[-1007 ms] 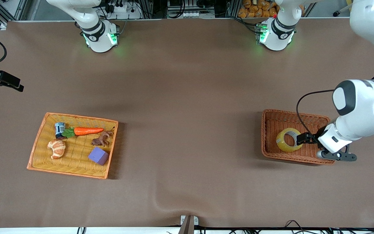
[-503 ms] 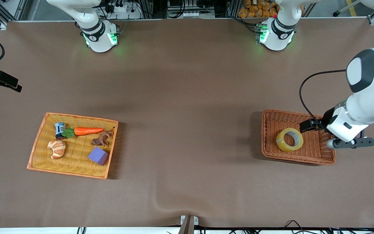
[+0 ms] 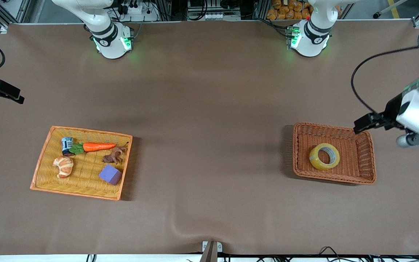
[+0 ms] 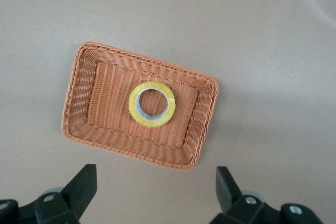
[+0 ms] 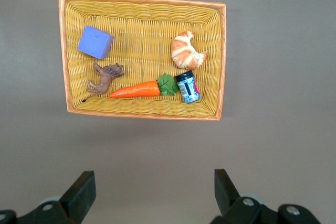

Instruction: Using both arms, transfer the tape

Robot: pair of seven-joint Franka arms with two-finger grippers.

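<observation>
The tape (image 3: 324, 156), a yellowish ring with a grey core, lies flat in the brown wicker basket (image 3: 362, 154) at the left arm's end of the table. It also shows in the left wrist view (image 4: 151, 104), inside the basket (image 4: 84, 98). My left gripper (image 3: 359, 125) is open and empty, up in the air over the basket's corner nearest the left arm's end; in its wrist view (image 4: 155, 182) its fingers stand wide apart. My right gripper (image 3: 16, 97) is open and empty, high over the right arm's end of the table, and waits (image 5: 152, 182).
A yellow wicker tray (image 3: 46, 160) at the right arm's end holds a carrot (image 3: 98, 146), a croissant (image 3: 64, 165), a purple block (image 3: 110, 174), a brown toy animal (image 3: 114, 155) and a small can (image 3: 66, 144). Brown cloth covers the table.
My left gripper was at the tape in the basket; it has let go, risen and drawn back toward the left arm's end. The tape stays in the basket. The right arm has hardly moved.
</observation>
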